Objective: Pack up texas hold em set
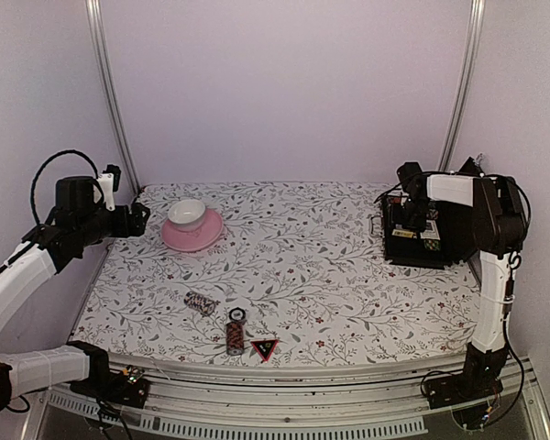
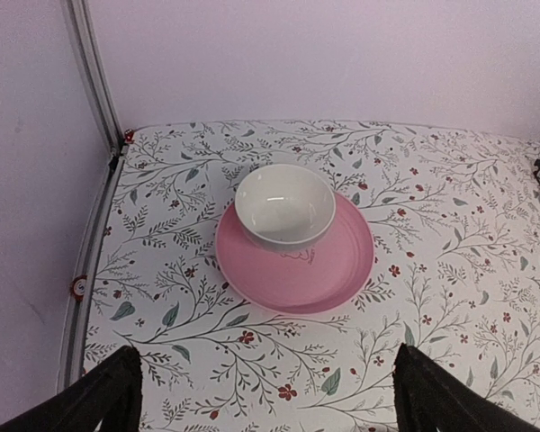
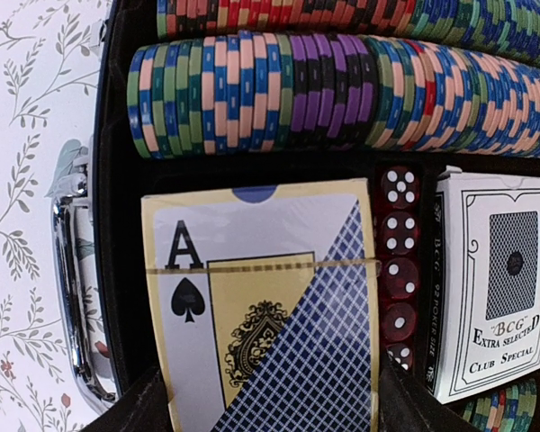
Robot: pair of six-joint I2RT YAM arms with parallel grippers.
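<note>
The left gripper's jaws stand wide apart with nothing between them, while the right gripper's jaws clamp a deck by its long sides, ace of spades upward. Nearest the arms, by the front edge of the table, lies the marker, a red-and-black triangle. A roll lies just beside it on the left. A second roll lies a little farther back and left, apart from both. Beyond these, toward the back left, sits the saucer with the cup on it, off-centre toward the far left rim; the left gripper hangs above the table just short of it. At the back right the case lies open under the right gripper, its metal handle on the side facing the table's middle. The held deck hangs over the case; whether it touches the bottom cannot be told. Beside it runs a column of red dice, then a second deck, and past them rows of chips fill the case.
</note>
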